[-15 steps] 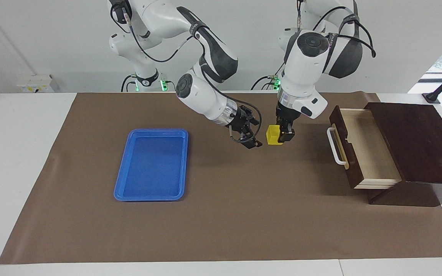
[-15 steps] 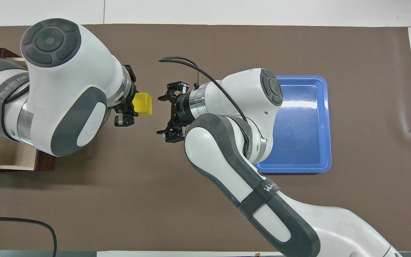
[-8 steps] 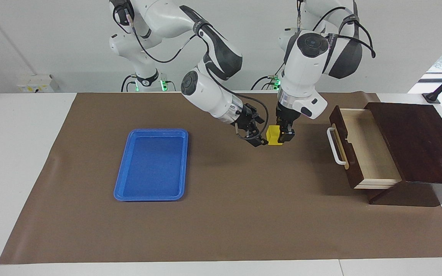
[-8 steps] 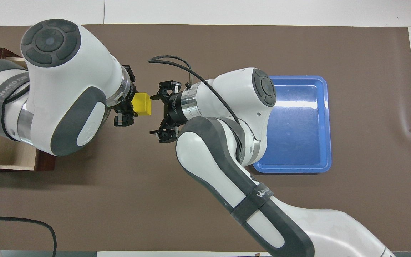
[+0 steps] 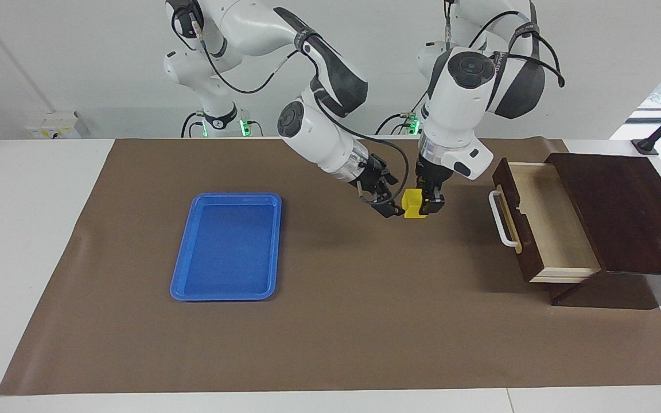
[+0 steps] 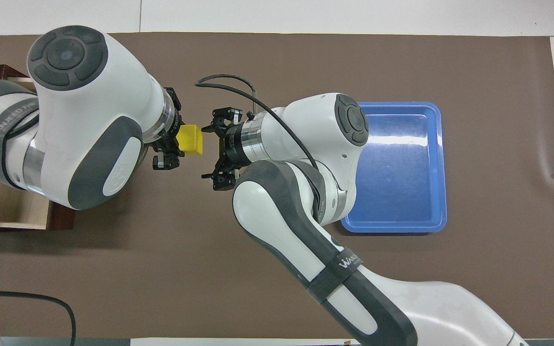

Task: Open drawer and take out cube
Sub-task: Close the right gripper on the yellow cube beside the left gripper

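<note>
The yellow cube (image 5: 412,203) hangs in the air over the brown mat, between the drawer and the blue tray. My left gripper (image 5: 427,205) is shut on it from the drawer's side; both show in the overhead view, cube (image 6: 191,140) and left gripper (image 6: 175,140). My right gripper (image 5: 392,198) is open, with its fingertips right beside the cube on the tray's side (image 6: 207,153); I cannot tell whether they touch it. The drawer (image 5: 537,223) stands pulled open at the left arm's end of the table, its pale interior bare.
A flat blue tray (image 5: 227,246) lies on the brown mat toward the right arm's end; it also shows in the overhead view (image 6: 431,168). The dark brown box (image 5: 623,212) holds the drawer. The left arm's body hides most of the drawer (image 6: 12,211) in the overhead view.
My right gripper has moved toward the cube, from a gap away to right beside it, staying open. My left gripper has kept hold of the cube and barely shifted.
</note>
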Action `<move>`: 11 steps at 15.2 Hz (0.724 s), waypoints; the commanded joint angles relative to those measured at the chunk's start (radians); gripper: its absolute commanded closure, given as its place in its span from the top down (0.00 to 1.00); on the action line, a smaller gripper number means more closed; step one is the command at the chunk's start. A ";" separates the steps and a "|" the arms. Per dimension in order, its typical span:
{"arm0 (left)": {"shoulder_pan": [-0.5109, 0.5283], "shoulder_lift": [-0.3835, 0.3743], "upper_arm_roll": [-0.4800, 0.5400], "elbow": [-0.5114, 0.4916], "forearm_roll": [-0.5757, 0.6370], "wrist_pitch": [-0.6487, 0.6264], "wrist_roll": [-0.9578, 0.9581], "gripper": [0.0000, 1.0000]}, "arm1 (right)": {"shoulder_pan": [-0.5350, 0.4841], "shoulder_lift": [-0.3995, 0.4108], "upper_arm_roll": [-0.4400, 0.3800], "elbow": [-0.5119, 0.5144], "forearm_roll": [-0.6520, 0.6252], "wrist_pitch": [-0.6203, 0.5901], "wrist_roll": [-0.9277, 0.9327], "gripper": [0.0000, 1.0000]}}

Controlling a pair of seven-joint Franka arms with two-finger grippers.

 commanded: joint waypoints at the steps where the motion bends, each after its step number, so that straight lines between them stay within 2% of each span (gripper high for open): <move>1: -0.013 -0.010 0.009 -0.011 -0.005 0.013 -0.012 0.00 | -0.001 0.031 0.005 0.048 -0.006 0.007 0.009 1.00; 11: -0.013 -0.010 0.009 -0.011 -0.005 0.012 -0.012 0.00 | 0.010 0.042 0.007 0.056 -0.001 0.038 0.027 1.00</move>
